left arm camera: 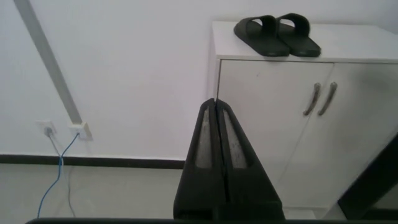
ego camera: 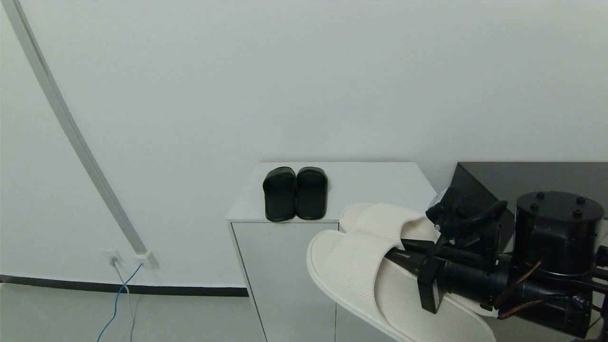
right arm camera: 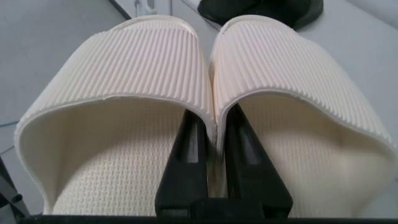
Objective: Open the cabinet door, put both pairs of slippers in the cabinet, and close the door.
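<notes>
Before the closed cabinet (ego camera: 285,275), the right tool (right arm camera: 214,121) clamps the white slippers (ego camera: 351,261) by their touching straps, likely light and floppy; black slippers (ego camera: 295,192) sit on top, left tool (left arm camera: 215,109) clenched empty.

Slipper pair (ego camera: 295,193) on cabinet (ego camera: 285,266) top, front-left part. Second pair (ego camera: 351,266) right of it, nearer, clamped on right gripper (right arm camera: 216,124), seemingly before the cabinet front.
</notes>
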Controlling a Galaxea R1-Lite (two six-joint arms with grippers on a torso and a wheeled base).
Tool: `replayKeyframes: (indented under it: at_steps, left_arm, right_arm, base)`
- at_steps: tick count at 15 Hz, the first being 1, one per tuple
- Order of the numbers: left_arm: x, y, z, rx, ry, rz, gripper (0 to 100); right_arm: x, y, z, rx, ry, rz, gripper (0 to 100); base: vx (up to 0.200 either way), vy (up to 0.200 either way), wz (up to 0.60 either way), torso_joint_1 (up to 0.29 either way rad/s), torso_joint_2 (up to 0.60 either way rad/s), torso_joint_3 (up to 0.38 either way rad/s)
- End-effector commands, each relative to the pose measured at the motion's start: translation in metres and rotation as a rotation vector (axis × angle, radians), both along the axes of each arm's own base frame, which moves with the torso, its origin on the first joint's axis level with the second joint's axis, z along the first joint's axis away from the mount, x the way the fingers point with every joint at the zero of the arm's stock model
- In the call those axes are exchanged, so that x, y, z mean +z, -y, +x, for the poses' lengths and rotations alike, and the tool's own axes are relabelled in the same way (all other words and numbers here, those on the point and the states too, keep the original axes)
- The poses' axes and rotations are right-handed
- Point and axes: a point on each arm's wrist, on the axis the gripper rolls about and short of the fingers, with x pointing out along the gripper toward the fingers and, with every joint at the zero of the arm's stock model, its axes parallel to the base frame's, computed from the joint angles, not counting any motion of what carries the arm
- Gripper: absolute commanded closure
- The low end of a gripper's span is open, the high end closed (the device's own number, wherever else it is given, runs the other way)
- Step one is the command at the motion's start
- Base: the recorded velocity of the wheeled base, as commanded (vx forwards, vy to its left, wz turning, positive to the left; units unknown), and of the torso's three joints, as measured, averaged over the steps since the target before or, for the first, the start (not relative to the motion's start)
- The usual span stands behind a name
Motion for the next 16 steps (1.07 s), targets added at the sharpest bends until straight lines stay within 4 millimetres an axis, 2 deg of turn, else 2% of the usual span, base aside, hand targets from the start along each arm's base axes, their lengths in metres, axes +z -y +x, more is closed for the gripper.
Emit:
replayKeyframes:
  at_steps: [1,16]
  left_arm:
    - [0.0,0.0,0.0,0.0,-0.001,0.0,100]
    - [0.0,0.0,0.0,-0.001,-0.001,0.001,100]
  right_arm:
    - [-0.001,-0.001,0.001,0.001,-0.005,-0.002,100]
    - [-0.014,0.006,-0.011,0.025,-0.024,-0.043,100]
  base:
    - [0.0,0.0,0.0,0.0,0.0,0.0]
    - [0.0,0.0,0.0,0.0,0.0,0.0]
